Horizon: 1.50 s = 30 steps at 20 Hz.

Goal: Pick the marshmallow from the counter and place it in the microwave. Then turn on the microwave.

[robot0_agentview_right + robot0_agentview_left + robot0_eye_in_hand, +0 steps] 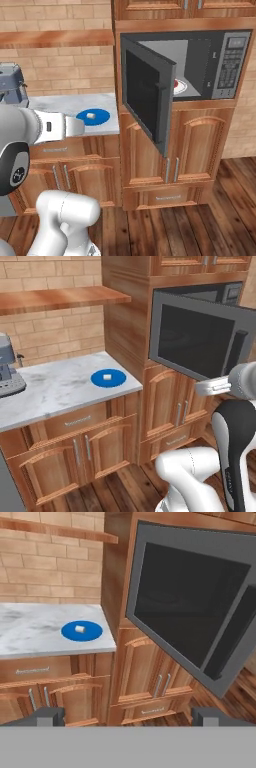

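While nothing sits between them, the scene reads as follows:

Fingers: the fingers (128,716) are spread wide, one dark tip (46,715) at the lower left of the hand view and the other at the lower right, with only cabinet fronts between them.

Aim: the hand looks forward at the wooden cabinets, well back from the counter and apart from everything on it.

Marshmallow: the marshmallow (106,376) lies near the middle of a round blue plate (96,379); it is too small to tell whether it stands on end or lies on its side, so its long axis cannot be read.

Blue plate: it rests flat on the counter (55,388), near the right-hand end, close to the tall cabinet.

Microwave: the microwave (220,62) is built into the tall wooden cabinet to the right of the counter; its door (147,97) is swung open toward the counter side.

Inside: a white plate with a patch of red on it lies on the floor of the cavity.

Keypad: the keypad (231,52) sits on the right of the front.

Counter's far left: a grey appliance (7,368) stands there.

Above: a wooden shelf (55,298) runs along the brick wall.
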Motion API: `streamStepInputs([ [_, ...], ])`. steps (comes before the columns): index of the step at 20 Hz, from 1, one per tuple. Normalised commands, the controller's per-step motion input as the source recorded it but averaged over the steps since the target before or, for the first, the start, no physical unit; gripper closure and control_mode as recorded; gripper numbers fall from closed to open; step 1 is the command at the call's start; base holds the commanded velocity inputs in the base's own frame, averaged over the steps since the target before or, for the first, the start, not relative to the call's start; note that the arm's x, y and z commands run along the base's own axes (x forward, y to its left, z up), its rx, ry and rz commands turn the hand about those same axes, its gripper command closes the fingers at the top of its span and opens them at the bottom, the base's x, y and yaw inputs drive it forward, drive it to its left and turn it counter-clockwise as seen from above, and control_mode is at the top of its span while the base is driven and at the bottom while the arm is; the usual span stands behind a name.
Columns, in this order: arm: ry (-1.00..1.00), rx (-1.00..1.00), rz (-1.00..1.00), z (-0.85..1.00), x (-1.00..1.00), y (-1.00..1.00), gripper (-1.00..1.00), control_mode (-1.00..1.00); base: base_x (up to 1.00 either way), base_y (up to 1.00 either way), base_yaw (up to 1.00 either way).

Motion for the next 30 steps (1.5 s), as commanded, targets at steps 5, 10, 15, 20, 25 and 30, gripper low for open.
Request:
streamStepInputs([
  [5, 0.0, 0.0, 0.0, 0.0, 0.0, 0.0, -1.0, 1.0, 0.27, 0.38, 0.0],
  [10, 0.0, 0.0, 0.0, 0.0, 0.0, 0.0, -1.0, 1.0, 0.38, 0.37, 0.0],
  [15, 0.0, 0.0, 0.0, 0.0, 0.0, 0.0, -1.0, 1.0, 0.36, 0.41, 0.0],
  [20, 0.0, 0.0, 0.0, 0.0, 0.0, 0.0, -1.0, 1.0, 0.3, 0.44, 0.0],
  [25, 0.0, 0.0, 0.0, 0.0, 0.0, 0.0, -1.0, 1.0, 0.24, 0.46, 0.0],
  [30, 0.0, 0.0, 0.0, 0.0, 0.0, 0.0, -1.0, 1.0, 0.23, 0.43, 0.0],
])
